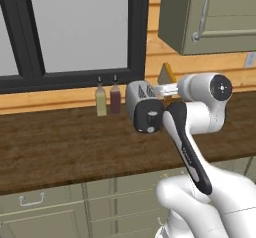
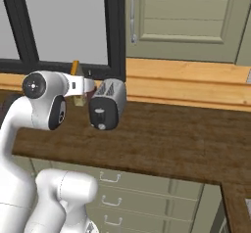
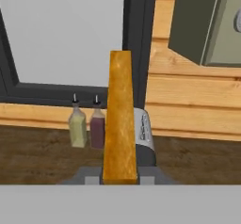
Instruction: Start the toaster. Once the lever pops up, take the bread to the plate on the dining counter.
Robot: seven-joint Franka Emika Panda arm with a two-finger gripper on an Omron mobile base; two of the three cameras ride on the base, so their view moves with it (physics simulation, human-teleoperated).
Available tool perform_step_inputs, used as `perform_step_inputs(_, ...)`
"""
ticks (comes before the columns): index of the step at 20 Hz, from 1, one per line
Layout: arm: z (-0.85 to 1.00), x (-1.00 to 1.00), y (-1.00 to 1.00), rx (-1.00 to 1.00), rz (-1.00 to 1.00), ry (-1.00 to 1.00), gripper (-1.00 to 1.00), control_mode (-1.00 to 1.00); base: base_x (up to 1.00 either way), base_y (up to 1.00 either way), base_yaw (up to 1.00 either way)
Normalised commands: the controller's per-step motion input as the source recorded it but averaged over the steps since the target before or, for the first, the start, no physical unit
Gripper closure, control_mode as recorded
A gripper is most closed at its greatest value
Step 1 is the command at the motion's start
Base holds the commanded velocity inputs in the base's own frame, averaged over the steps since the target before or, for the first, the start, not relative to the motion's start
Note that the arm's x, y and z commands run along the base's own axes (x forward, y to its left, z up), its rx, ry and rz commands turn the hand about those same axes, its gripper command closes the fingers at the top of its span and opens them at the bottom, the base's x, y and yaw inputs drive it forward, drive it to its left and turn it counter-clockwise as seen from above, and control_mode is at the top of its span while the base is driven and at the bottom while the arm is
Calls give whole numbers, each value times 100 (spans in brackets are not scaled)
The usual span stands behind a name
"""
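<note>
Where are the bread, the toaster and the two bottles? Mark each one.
bread (image 3: 120, 119): hand view, crust edge.
toaster (image 1: 145, 107): left base view, front end.
bottles (image 1: 101, 101): left base view, paler bottle's body.

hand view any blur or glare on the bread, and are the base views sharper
Hand view: the bread is evenly lit, edge-on, mottled, without glare, while the two bottles look soft. Left base view: the toaster is slightly blurred, with flat lighting. Right base view: similar softness, faint shading under the toaster.

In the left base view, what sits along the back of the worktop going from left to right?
Yellowish bottle → dark red bottle → toaster → bread, held edge-up in the gripper.
</note>
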Motion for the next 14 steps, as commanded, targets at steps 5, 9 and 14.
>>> perform_step_inputs(5, 0, 0, 0, 0, 0, 0, 100, 100, -51, 47, 0)
perform_step_inputs(9, 0, 0, 0, 0, 0, 0, 100, 100, 1, 75, 3)
perform_step_inputs(14, 0, 0, 0, 0, 0, 0, 100, 100, 19, 87, 18)
